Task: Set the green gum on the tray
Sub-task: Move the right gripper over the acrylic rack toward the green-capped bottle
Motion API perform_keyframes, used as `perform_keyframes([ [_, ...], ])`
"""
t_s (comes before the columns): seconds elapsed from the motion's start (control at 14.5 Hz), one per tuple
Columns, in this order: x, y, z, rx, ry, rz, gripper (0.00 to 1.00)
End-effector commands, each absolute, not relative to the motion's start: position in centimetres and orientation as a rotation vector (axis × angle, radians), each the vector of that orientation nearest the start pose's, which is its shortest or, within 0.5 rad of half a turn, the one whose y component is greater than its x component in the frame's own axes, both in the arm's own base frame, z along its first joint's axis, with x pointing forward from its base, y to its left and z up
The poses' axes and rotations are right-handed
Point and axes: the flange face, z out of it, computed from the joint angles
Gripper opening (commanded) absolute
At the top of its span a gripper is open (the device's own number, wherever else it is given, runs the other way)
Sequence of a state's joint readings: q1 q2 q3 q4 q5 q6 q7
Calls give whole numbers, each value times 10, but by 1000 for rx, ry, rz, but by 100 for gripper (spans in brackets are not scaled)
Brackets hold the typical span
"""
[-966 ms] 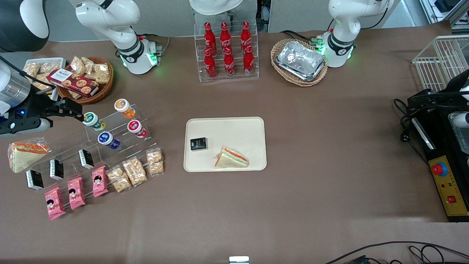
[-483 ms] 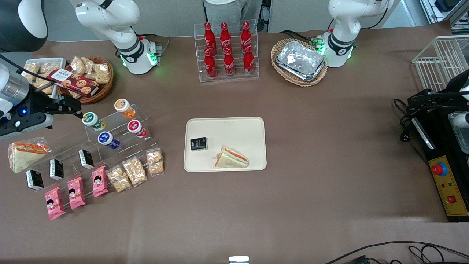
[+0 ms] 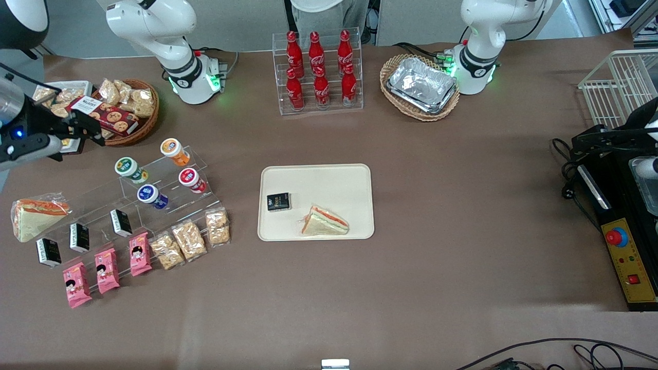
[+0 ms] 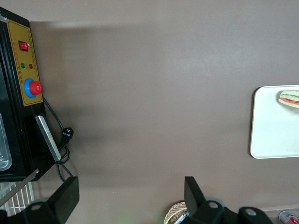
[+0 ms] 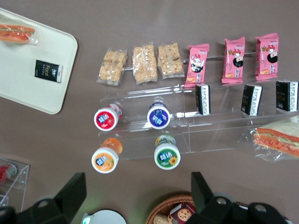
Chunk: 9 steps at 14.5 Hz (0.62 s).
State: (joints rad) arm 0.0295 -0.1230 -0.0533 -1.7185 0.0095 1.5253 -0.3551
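I see the green gum (image 3: 128,168) (image 5: 167,156) on the clear stepped rack (image 3: 154,190), beside the orange-capped bottle (image 3: 172,150). My gripper (image 3: 97,134) hangs above the cookie basket (image 3: 128,110), its fingers apparently apart, holding nothing. The tray (image 3: 316,177) sits well apart, partly cut off in the wrist view.

The tray (image 4: 273,126) lies at three o'clock with a sandwich (image 4: 290,98) on it, and a black control box (image 4: 21,93) sits at nine o'clock.
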Motion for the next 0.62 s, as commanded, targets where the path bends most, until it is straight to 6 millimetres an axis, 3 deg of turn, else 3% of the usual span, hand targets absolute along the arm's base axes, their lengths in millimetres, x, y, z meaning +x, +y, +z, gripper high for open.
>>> perform_keyframes([
  [0.0,465,-34,614,-3052,-536,94,100],
  [0.21,446,-49,599,-3036,-546,71,100],
  [0.34,434,-49,587,-3036,-546,44,100],
  [0.55,426,-53,556,-3036,-543,6,100],
])
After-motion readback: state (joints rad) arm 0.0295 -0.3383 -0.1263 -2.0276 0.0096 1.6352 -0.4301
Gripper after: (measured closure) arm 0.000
